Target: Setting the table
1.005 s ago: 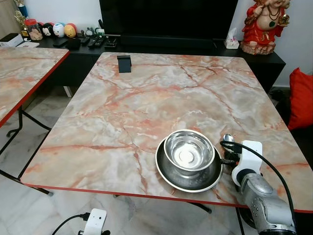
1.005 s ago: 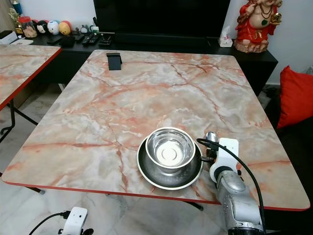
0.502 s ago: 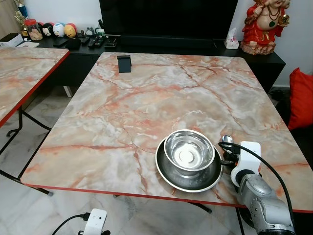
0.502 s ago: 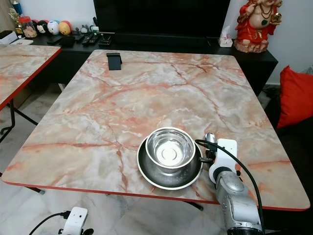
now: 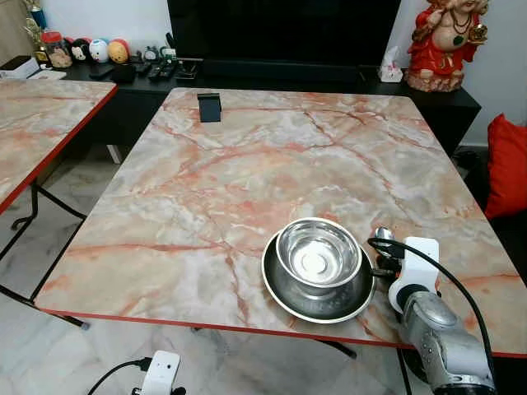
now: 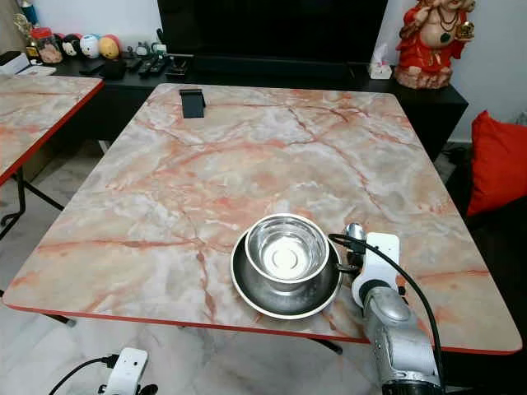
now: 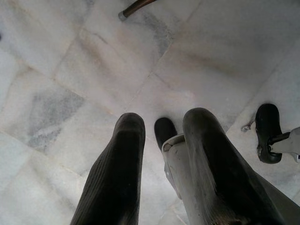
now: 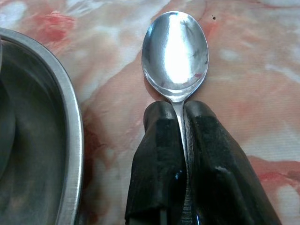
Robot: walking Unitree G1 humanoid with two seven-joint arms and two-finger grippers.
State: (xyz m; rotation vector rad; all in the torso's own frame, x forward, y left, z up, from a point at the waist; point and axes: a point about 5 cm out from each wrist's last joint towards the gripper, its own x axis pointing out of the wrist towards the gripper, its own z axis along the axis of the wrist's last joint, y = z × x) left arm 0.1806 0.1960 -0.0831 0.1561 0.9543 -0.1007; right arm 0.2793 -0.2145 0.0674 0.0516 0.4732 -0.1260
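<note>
A steel bowl (image 5: 318, 253) sits inside a steel plate (image 5: 284, 292) near the front edge of the marble table (image 5: 247, 164). Just right of the plate lies a steel spoon (image 8: 175, 51), bowl end pointing away from me, also visible as the spoon (image 5: 383, 234) in the eye views. My right gripper (image 8: 180, 112) is shut on the spoon's handle, low over the table beside the plate's rim (image 8: 70, 122). My left gripper (image 7: 161, 126) hangs idle below the table edge over the white tiled floor, its two black fingers a little apart with nothing between them.
A small black stand (image 5: 209, 107) sits at the table's far left. A second marble table (image 5: 41, 115) stands to the left. Behind is a black TV console (image 5: 272, 74) with a red statue (image 5: 445, 41) and small items. A red cushion (image 5: 506, 164) is at right.
The right arm has stayed still with the spoon beside the plate. Nothing else has moved either.
</note>
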